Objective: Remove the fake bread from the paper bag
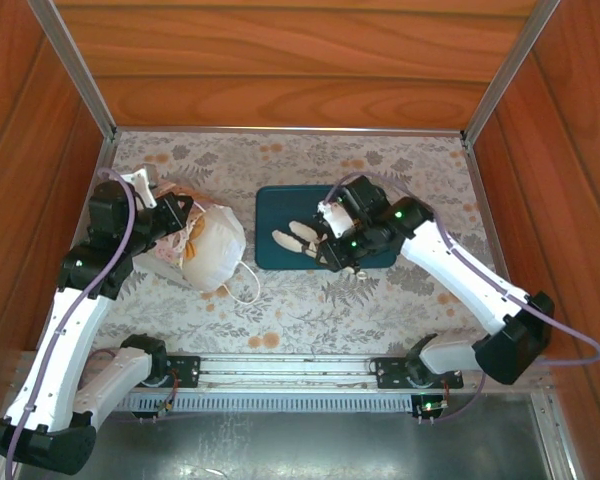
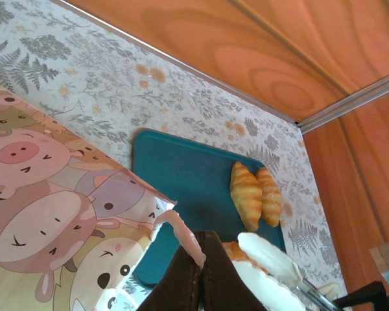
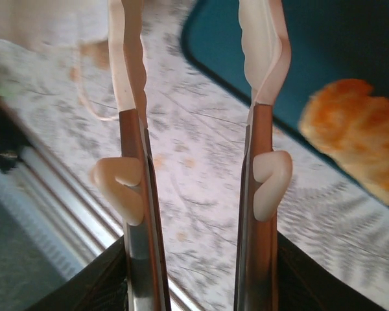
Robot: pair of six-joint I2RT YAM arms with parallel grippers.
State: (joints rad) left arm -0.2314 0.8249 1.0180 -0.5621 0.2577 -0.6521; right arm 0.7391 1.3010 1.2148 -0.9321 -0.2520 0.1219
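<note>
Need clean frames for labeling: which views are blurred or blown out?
Right wrist view: the croissants are smeared and soft, while the right gripper's fingers look sharper. Left wrist view: the same pastries are crisp. Top view: the paper bag glares almost pure white.

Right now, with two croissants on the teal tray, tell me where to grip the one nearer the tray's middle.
Take that croissant across its two tapered ends, right end effector coming straight down. The second croissant lies against one long side, so a finger likely won't fit between them; the ends stand free on the teal tray.
</note>
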